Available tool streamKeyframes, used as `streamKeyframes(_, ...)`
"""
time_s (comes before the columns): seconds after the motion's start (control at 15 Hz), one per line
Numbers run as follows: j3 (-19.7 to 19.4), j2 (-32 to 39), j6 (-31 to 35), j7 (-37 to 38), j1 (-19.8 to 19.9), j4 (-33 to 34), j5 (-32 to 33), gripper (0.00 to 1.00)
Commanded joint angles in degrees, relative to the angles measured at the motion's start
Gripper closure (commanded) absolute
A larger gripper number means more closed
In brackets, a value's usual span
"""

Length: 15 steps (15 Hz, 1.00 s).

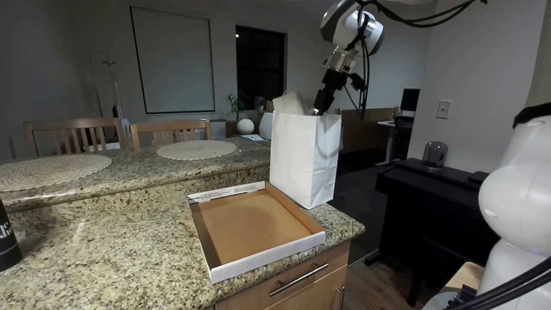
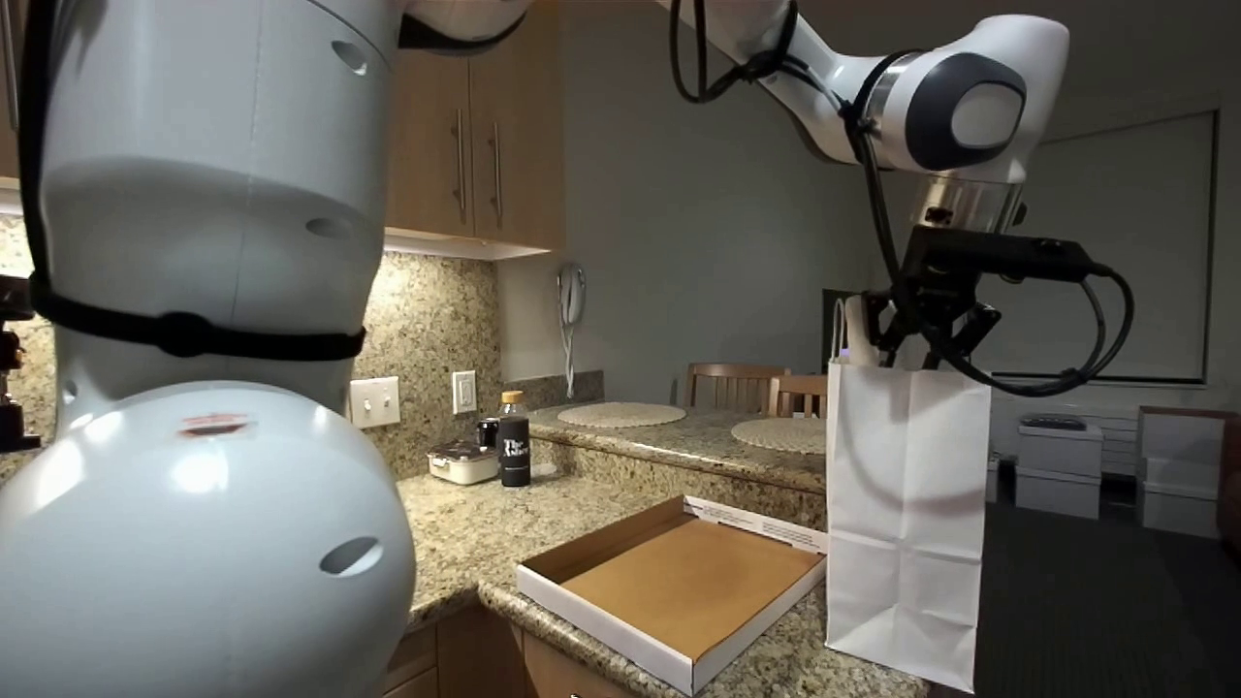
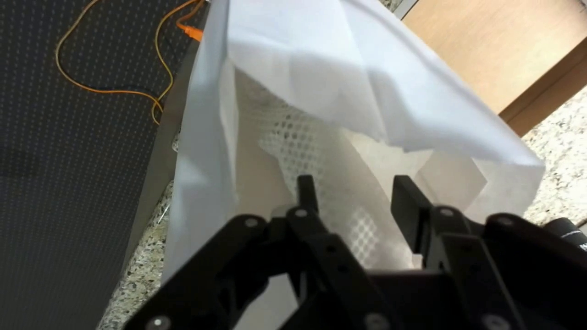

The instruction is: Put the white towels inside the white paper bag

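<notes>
In an exterior view, a dark bottle stood at the left edge of the frame, on the lower level of the speckled stone desk. Two woven placemats lay on the raised level, at left and upper centre-left, with wooden chairs behind them. At lower centre, a shallow cardboard tray lay flat, brown interior facing up. To its right and just beside it, the white paper bag stood upright near the end of the desk, mouth upward. In both exterior views, the jaws pointed downward at the bag's mouth, with the rim partly hiding them. In the wrist view, the jaws stood apart in a released state at lower centre. White towel fabric with a mesh texture lay inside the bag, visible beyond the gap between the jaws; how many pieces it comprised could not be determined. In an exterior view, a glass dome rested on a black furniture unit at right, and the lower part of the white robot arm occupied the right edge.
</notes>
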<state>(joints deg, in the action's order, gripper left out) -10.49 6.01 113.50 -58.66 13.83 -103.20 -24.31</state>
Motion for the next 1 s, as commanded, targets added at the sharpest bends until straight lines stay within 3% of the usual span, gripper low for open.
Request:
streamKeyframes(0.0, 0.0, -5.1, 2.9, -2.8, 0.1, -4.9, 0.8, 0.21)
streamKeyframes(0.27, -0.4, -9.1, 3.6, -4.0, -0.4, -6.6, -1.5, 0.00)
streamKeyframes(0.6, -0.5, -10.2, 0.8, -0.3, -2.4, -2.8, -9.8, 0.00)
streamKeyframes(0.93, 0.7, -6.7, 6.8, 10.7, -5.0, 2.5, -16.4, 0.00)
